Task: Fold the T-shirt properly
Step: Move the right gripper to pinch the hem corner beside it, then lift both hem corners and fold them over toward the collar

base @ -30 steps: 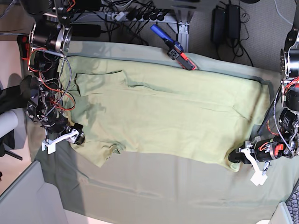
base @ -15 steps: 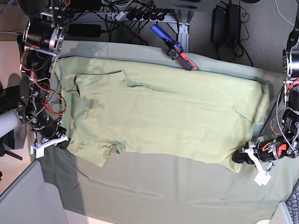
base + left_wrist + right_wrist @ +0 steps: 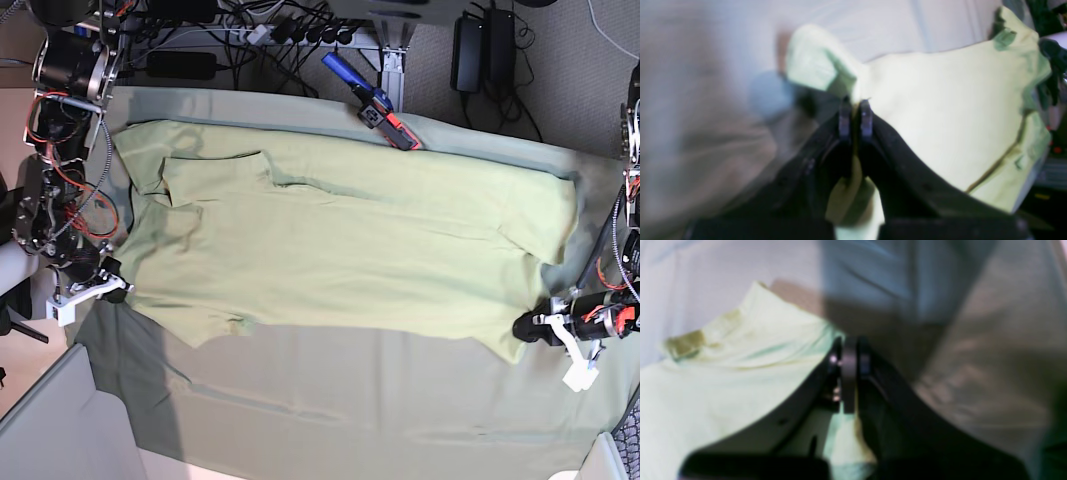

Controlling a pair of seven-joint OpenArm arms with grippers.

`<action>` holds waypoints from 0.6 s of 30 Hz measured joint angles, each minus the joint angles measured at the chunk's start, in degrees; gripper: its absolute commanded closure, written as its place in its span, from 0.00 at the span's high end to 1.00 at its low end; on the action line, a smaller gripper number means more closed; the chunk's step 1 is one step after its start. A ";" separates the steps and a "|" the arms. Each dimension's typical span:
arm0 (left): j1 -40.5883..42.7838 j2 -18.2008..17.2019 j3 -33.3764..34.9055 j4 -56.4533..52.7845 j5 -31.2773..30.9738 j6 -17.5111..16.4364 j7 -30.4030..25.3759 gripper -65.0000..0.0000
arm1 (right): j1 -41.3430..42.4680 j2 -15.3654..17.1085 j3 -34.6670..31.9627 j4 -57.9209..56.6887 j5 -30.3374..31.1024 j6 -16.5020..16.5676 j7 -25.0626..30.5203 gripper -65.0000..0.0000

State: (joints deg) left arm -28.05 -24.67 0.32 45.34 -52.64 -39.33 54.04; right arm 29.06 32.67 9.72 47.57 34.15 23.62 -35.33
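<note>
both claws, the left claw (image 3: 527,329) and right claw (image 3: 118,290), are pinching opposite corners of the t-shirt (image 3: 340,250) lying spread on the table (image 3: 330,410), and thin fabric is risking slipping free under tension.

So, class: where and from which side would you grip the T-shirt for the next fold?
Probably at its two near corners, from the ends: the T-shirt lies flat, and the left gripper and right gripper already pinch there.

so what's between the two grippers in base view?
Only the T-shirt, stretched flat from the right gripper to the left gripper; nothing sits on it. Base view shows this.
</note>
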 measured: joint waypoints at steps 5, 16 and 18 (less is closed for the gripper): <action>1.77 -1.55 0.00 0.04 -5.51 -0.04 4.72 0.00 | 0.02 2.47 0.00 0.13 5.57 0.26 -1.05 0.00; 10.38 -2.91 0.00 16.46 -5.90 0.00 6.51 0.00 | -1.81 3.19 1.79 0.72 10.69 1.84 -7.21 0.00; 11.45 -2.93 0.04 18.67 -5.92 0.00 7.30 0.00 | -3.69 3.19 3.32 1.14 10.78 2.32 -7.30 0.00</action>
State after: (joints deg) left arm -16.60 -27.59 0.36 64.01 -58.57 -39.33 61.34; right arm 25.36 35.86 13.04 48.71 44.93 25.93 -42.63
